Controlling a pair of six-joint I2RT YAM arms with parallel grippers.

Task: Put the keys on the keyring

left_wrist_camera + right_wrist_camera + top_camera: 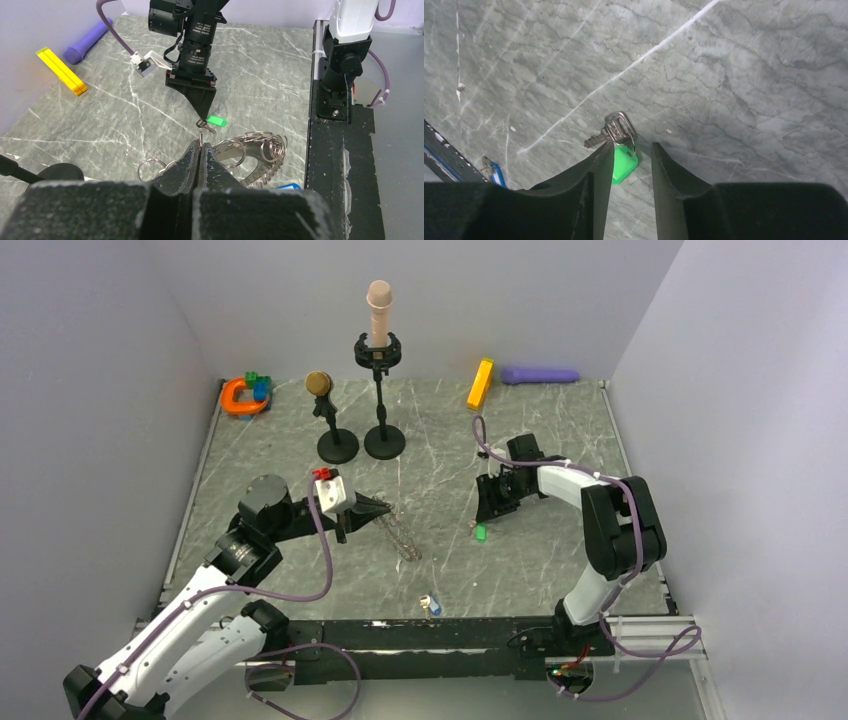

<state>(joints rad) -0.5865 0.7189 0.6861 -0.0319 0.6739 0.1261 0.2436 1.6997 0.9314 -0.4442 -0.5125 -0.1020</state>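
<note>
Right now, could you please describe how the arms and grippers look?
The left arm and right arm have white shells and black joints, with a purple cable along each. The left gripper and right gripper each have two black wedge-shaped fingers. A red-tabbed white block sits on the left wrist.

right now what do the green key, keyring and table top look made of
green key: head seems glossy plastic, evenly bright; blade shiny metal, silver glints. keyring: probably steel, thin silvery loops catching light. table top: grey, white-veined, matte; stone or printed laminate, cannot tell.
</note>
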